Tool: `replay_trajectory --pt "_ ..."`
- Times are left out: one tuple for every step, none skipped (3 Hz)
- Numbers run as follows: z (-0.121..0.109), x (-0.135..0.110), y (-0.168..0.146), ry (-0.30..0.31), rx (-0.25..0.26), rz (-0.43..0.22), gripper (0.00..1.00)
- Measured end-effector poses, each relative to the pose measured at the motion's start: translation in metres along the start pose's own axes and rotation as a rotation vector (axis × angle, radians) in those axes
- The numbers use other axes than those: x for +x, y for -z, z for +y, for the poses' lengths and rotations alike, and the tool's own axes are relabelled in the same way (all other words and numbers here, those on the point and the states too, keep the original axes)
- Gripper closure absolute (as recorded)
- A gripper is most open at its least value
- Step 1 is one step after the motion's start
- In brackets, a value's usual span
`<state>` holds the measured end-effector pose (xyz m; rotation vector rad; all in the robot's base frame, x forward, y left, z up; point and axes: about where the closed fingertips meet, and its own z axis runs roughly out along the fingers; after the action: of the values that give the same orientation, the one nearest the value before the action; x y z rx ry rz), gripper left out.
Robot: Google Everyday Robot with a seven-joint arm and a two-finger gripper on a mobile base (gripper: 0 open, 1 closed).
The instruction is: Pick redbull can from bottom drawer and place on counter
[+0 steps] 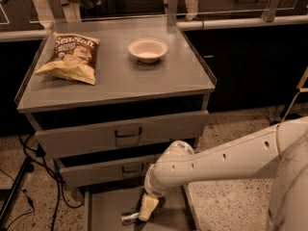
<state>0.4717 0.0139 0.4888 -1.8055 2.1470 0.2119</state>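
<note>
Lower centre: claw (pixel 148 209) down in bottom drawer (pixel 106 209), against redbull can (pixel 129 218) lying on its floor | we cannot tell its grip | lift and counter (pixel 120 76) placement left.

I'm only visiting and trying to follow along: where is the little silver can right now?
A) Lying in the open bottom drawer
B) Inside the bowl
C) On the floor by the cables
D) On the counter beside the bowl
A: the redbull can lies on its side on the floor of the bottom drawer, beside the gripper reaching down there; the counter carries a chip bag and a bowl.
</note>
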Motion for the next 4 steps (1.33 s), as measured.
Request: replay_trajectory --pt "0.002 0.001 -0.003 -0.004 -0.007 -0.005 0.00" --pt "0.006 0.003 -0.028 -0.002 -0.014 -0.021 0.00" --pt "0.008 0.010 -0.062 -0.002 -0.029 -0.031 0.00" --pt "0.020 0.016 -0.085 -0.024 -0.064 -0.022 0.00"
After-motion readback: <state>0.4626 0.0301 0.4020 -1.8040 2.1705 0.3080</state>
